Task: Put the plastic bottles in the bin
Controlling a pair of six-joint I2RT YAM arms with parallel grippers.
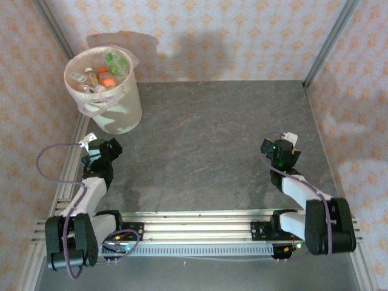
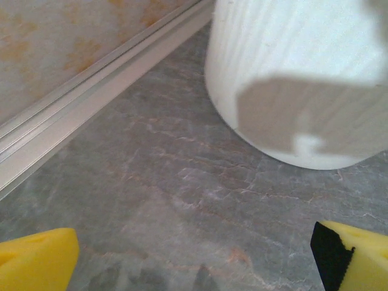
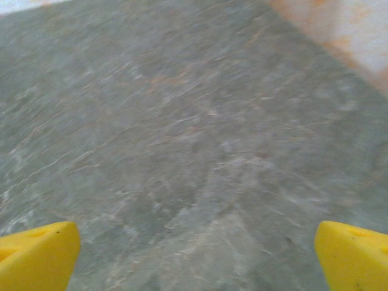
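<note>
Inside the bin (image 1: 119, 114) sit the plastic bottles (image 1: 99, 76), looks done. Left gripper (image 2: 194, 262) and right gripper (image 3: 195, 257) both gape empty; I'd park them.

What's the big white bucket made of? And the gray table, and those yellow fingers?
The bin looks like matte cream plastic, with fine vertical ribs on its wall, lined by a thin see-through bag. The table looks like gray stone or a stone-print sheet, veined and faintly shiny. The yellow fingers look like soft foam, probably.
</note>
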